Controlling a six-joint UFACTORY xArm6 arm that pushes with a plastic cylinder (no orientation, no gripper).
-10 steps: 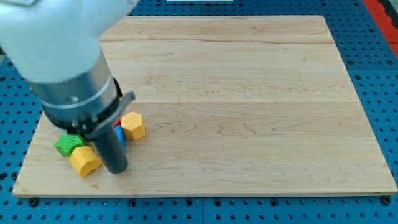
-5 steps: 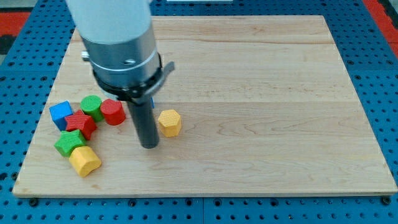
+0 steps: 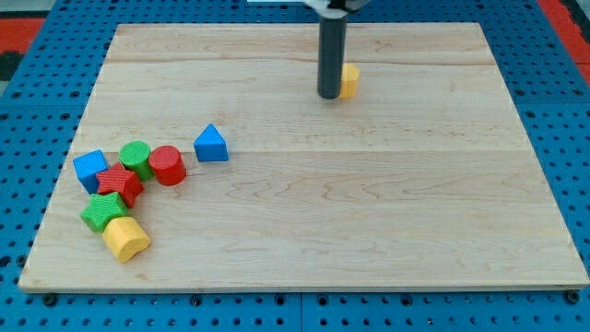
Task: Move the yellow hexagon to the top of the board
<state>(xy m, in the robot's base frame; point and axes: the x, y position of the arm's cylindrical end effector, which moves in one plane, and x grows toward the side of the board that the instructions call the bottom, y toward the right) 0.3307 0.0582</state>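
Yellow block [image 3: 125,238]: nearest the view's bottom, at the board's lower left; shape hard to make out.
Green star [image 3: 101,211]: touching the yellow block, at its 11 o'clock.
Red star [image 3: 120,183]: just above the green star, against it.
Blue cube [image 3: 90,169]: at the red star's 10 o'clock, leftmost of the cluster.
Green cylinder [image 3: 136,158]: at the red star's 1 o'clock, touching the red cylinder's left side.
Blue triangle [image 3: 211,144]: just beside the red cylinder, at its 2 o'clock, apart from it.
Board [image 3: 387,231]: pale wood on a blue pegboard.
Yellow hexagon [image 3: 348,80]: far up the board, near its top edge, partly hidden by the rod.
My tip [image 3: 328,96]: right against the hexagon, at its 9 o'clock.
Claw: there is none, only a bare rod holding nothing.
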